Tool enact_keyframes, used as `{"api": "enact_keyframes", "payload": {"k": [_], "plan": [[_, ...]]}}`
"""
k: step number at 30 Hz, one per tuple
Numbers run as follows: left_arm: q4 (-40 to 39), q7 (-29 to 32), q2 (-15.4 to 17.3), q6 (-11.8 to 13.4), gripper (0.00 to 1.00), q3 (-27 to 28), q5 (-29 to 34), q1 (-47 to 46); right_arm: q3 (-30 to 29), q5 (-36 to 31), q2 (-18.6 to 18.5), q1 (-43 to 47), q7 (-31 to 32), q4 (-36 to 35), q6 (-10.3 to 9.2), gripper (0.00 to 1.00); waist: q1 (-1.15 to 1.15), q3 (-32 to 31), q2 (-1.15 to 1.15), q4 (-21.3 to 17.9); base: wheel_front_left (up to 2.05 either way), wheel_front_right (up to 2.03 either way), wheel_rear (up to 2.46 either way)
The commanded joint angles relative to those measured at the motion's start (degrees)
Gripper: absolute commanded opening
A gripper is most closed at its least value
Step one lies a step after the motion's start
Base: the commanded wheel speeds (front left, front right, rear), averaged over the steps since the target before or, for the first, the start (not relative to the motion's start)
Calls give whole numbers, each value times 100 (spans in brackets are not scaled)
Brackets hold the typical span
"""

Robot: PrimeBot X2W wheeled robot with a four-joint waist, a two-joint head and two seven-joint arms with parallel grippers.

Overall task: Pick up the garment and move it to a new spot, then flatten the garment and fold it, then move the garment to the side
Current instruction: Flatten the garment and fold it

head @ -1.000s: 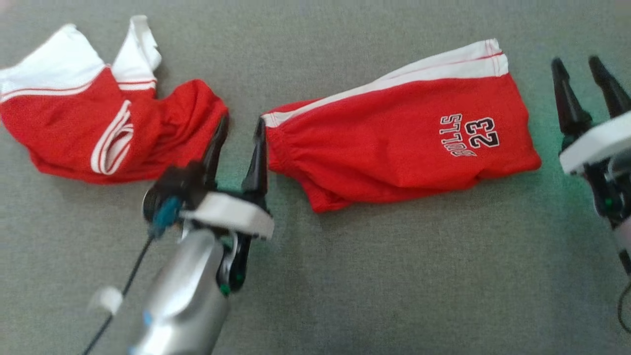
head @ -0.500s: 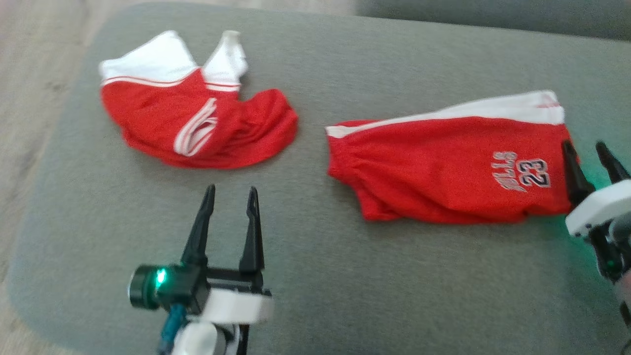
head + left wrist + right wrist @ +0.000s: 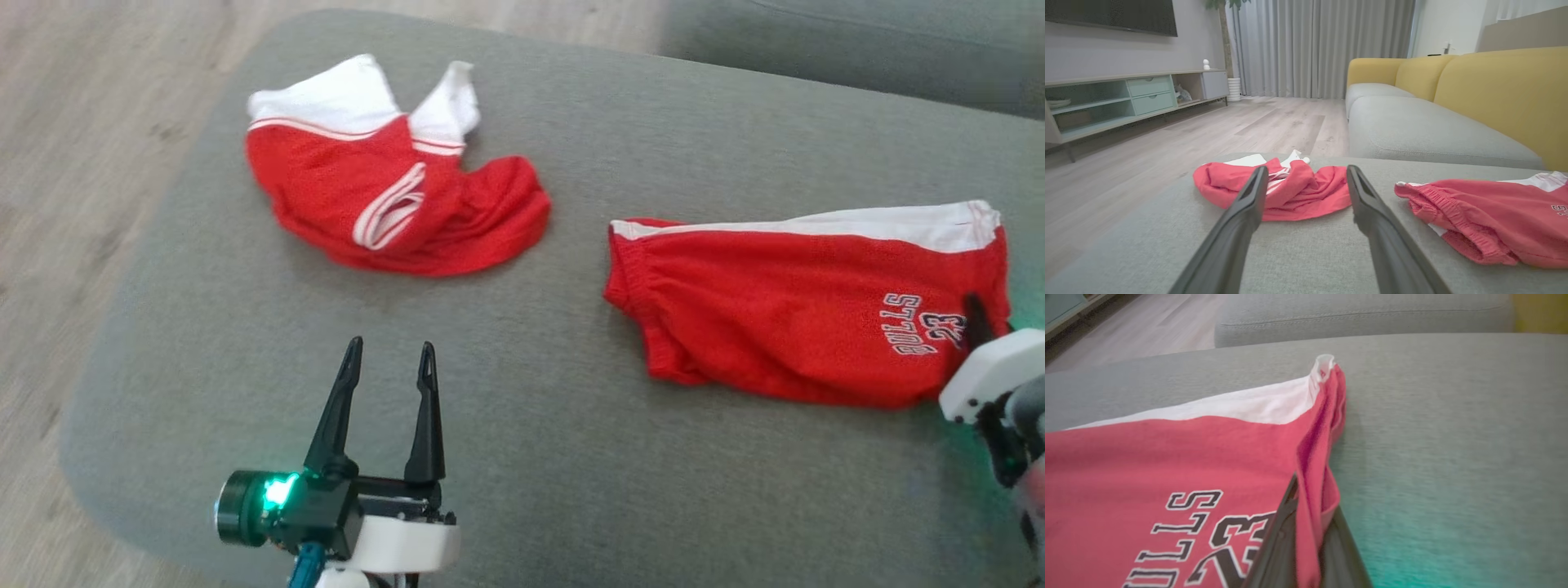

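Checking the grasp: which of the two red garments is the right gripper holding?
The red shorts printed BULLS 23, lying on the robot's right: the right gripper has its jaws shut on their hem edge. The crumpled red-and-white jersey lies apart, ungripped.

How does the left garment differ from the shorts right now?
The left garment lies bunched up; the shorts lie spread fairly flat. The shorts carry a BULLS 23 print; the left garment shows only white stripes. The right claw is shut on the shorts' edge; the left garment is untouched, with the open left claw short of it. Both are red with white trim, on the grey cushion.
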Motion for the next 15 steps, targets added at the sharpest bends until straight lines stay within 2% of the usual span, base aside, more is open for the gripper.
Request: {"api": "enact_keyframes", "payload": {"k": [1,10,15], "plan": [[-213,-53,8,50,100,195,41,-69,62,-56,-184,-32,-109,-30,-4,0,0,4,0,-207,0,0,0],[-214,-53,8,-48,100,318,132,-292,36,-392,-848,-422,-307,36,-4,0,0,202,0,-1167,0,0,0],[-131,-53,7,-77,100,325,272,-458,69,-421,-853,-704,-386,-318,-4,0,0,274,0,-1454,0,0,0]]}}
